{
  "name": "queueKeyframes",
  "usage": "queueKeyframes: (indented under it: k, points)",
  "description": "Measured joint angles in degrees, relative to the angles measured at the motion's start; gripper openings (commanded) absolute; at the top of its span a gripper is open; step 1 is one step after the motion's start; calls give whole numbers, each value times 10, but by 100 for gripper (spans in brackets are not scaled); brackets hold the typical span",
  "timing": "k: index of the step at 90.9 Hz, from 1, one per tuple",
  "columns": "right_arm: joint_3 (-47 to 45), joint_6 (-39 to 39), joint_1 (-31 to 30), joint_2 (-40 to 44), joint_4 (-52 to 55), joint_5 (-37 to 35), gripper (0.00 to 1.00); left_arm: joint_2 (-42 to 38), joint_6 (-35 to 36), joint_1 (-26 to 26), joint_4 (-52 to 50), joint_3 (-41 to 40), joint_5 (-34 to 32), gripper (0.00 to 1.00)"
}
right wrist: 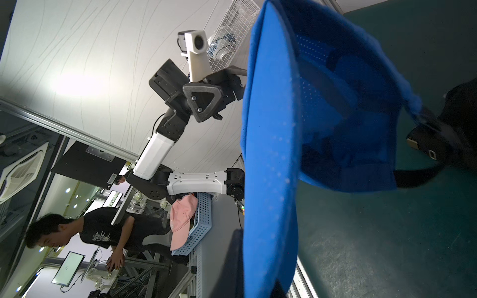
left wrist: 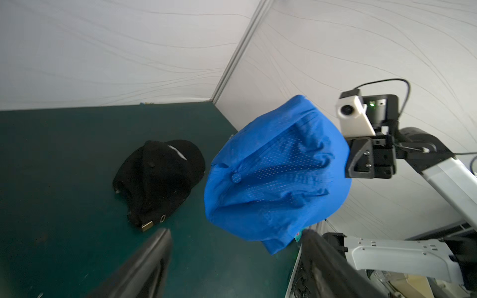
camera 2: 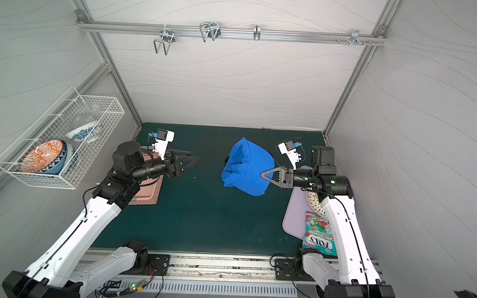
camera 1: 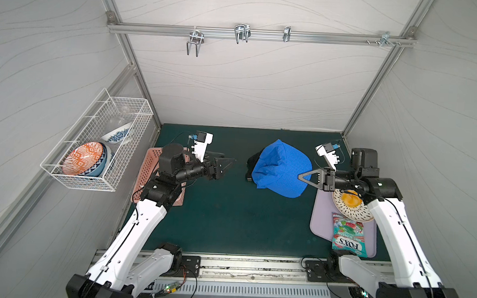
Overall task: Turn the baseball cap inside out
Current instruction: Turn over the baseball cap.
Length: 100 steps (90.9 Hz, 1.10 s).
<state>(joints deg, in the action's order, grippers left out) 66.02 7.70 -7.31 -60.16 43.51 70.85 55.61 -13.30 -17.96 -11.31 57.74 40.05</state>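
Blue cap (camera 1: 281,168) hangs clear of the surface (camera 1: 228,216), gripped at its brim by the right pincer (camera 1: 300,176), jaws closed on the fabric. Left pincer (camera 1: 228,161) is wide open, empty, and well apart from it. Black cap (left wrist: 160,178) lies on the surface.

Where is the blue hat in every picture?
Top view: blue cap in the middle, over the green mat, held by the right gripper.
Top view: in the middle again.
Left wrist: hanging beside the black cap.
Right wrist: very close, filling the middle.
Shared landmark: the black cap lying on the mat next to it.
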Motion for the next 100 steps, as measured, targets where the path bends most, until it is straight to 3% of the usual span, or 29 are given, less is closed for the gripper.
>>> queueKeyframes:
  k: [15, 35, 39, 52, 61, 68, 77, 86, 100]
  points:
    - [3, -2, -32, -5, 6, 4, 0, 61, 131, -71, -63, 75, -25, 81]
    - [13, -7, -69, -12, 25, 5, 0, 146, 192, -94, -72, 98, -28, 80]
    - [15, -7, -73, -12, 27, 6, 0, 159, 203, -105, -76, 104, -30, 69]
    - [23, -13, -75, -12, 40, 5, 0, 178, 228, -129, -89, 112, -48, 18]
    - [25, -25, -75, -12, 57, 3, 0, 170, 242, -121, -92, 112, -66, 0]
    - [25, -32, -75, -14, 71, -3, 0, 154, 227, -82, -92, 109, -40, 0]
    - [25, -42, -78, -26, 79, -15, 0, 128, 198, -17, -88, 102, 47, 1]
    - [25, -47, -82, -35, 83, -12, 0, 116, 177, 16, -96, 101, 106, 46]
    - [25, 2, -77, -31, 84, -18, 0, 110, 128, 63, -89, 88, 96, 77]
